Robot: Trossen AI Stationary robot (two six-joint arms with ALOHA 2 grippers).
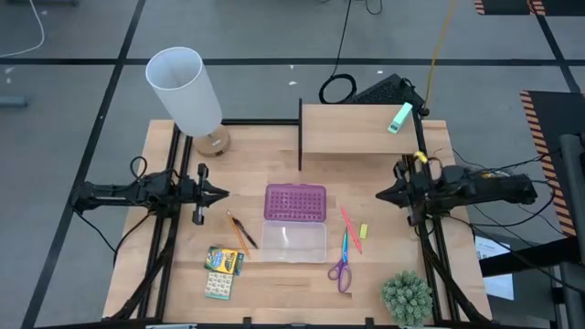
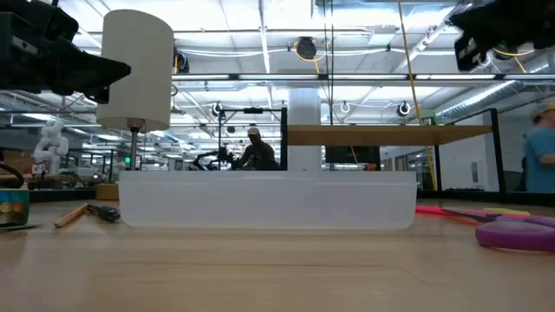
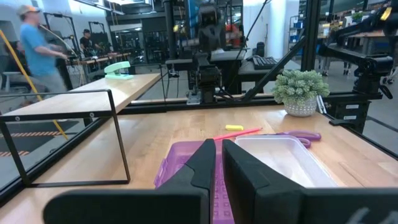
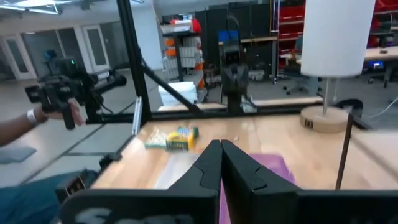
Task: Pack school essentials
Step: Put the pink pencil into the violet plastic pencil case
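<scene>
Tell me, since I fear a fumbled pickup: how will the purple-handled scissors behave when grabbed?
The scissors lie flat on the table, blades closed, so they probably won't roll. They look thin, so a pincer may struggle to get under them. The pivot could let the blades swing open if lifted by one handle loop.

An open case (image 1: 294, 222) is lying at the centre of the worktop (image 1: 274, 288), seen from above. A pencil and a pen are lying just beside it at 9 o'clock. A crayon box (image 1: 224, 260) and a pack (image 1: 218, 287) are sitting at 8 o'clock, touching each other. A pen and an eraser are lying at 3 o'clock, with scissors (image 1: 341, 271) at 4 o'clock. A lamp (image 1: 190, 95) is standing at 11 o'clock, a shelf (image 1: 366, 130) at 1 o'clock, a potted plant (image 1: 406, 296) at 5 o'clock.
</scene>
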